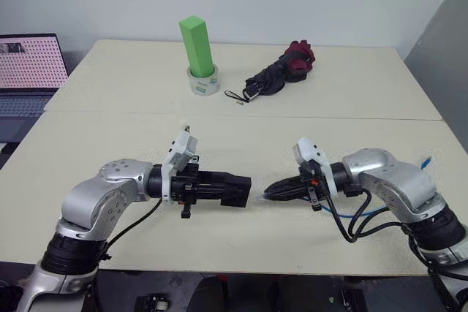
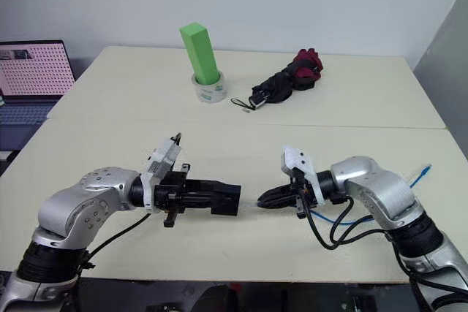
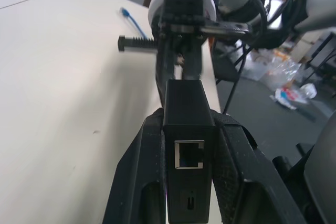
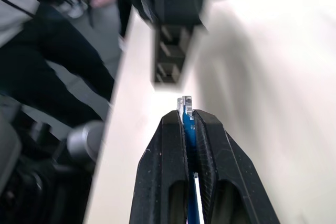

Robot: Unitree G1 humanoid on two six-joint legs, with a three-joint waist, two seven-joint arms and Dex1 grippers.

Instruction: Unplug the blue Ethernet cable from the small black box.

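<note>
Table [image 1: 110,118], big and pale, fills the middle of the frame, with a green block [image 1: 197,45] standing in a roll of tape [image 1: 203,82] and a black and red umbrella [image 1: 281,72] near the top. Low in the frame, the left gripper [image 1: 238,189] is squeezed tight on the small black box [image 3: 185,145], whose port is empty. Just to its right, apart from the box, the right gripper [image 4: 189,121] pinches the plug end of the blue Ethernet cable [image 4: 187,129].
</note>
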